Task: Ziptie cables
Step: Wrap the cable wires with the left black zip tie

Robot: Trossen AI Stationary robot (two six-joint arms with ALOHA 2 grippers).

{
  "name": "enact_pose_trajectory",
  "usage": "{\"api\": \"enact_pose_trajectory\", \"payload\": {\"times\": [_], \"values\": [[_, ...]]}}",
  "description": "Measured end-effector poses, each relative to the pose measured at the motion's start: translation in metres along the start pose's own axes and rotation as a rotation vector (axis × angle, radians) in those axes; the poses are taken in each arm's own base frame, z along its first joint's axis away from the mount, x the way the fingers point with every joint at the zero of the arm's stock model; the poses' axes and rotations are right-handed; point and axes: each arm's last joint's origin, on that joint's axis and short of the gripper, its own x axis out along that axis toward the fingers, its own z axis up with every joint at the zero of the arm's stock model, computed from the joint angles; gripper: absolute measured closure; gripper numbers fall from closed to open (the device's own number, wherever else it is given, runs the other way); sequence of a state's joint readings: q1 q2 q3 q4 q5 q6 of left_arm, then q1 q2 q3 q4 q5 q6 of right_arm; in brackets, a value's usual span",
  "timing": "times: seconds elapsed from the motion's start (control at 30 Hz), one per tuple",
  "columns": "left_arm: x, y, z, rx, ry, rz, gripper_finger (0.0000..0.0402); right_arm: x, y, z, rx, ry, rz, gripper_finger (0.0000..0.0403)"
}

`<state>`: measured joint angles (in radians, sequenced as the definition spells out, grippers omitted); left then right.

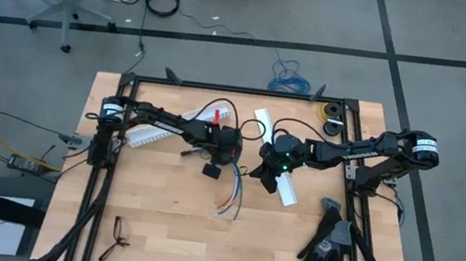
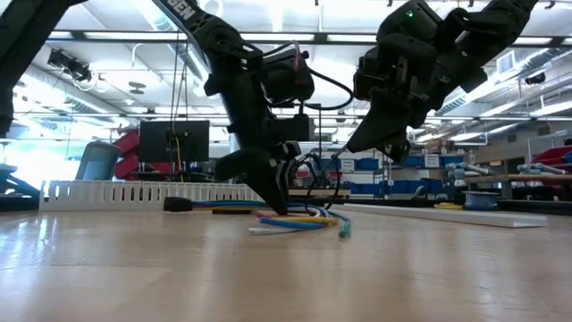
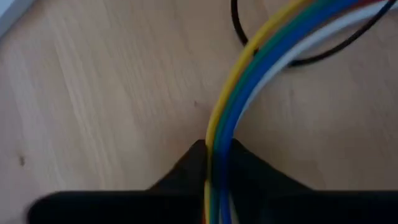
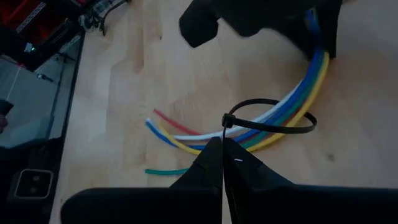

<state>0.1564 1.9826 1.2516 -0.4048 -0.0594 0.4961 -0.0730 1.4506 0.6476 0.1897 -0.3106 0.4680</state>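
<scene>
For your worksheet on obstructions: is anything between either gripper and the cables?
Nothing visible. The left gripper is shut on the cables; the right gripper grips the zip tie already looped around them.

The left gripper (image 2: 273, 201) reaches down to the table (image 2: 286, 277), its tips at the cables (image 2: 299, 219), which lie flat with loose coloured ends fanned toward the front. The right gripper (image 2: 380, 143) hangs above them, off the table. A white slotted channel (image 2: 134, 192) stands behind.

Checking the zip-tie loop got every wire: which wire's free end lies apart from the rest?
The green wire: its end lies alone, apart from the red, white, blue and yellow ends fanned beside the right claw.
</scene>
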Motion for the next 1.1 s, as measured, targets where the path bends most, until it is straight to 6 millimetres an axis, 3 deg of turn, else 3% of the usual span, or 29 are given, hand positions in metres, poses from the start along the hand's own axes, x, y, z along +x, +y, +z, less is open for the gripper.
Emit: {"api": "enact_pose_trajectory", "payload": {"times": [0.1,0.73,1.1], "values": [[-0.001,0.002,-0.002,-0.004,0.022,0.026,0.0386,0.001,0.003,-0.002,0.008,0.015,0.010,0.0403],[-0.003,0.006,-0.011,-0.058,0.151,0.142,0.0389,0.006,0.021,-0.013,0.049,0.072,0.071,0.0403],[-0.004,0.005,-0.009,-0.130,0.082,0.047,0.0289,0.006,0.021,-0.013,0.056,0.070,0.069,0.0403]]}}
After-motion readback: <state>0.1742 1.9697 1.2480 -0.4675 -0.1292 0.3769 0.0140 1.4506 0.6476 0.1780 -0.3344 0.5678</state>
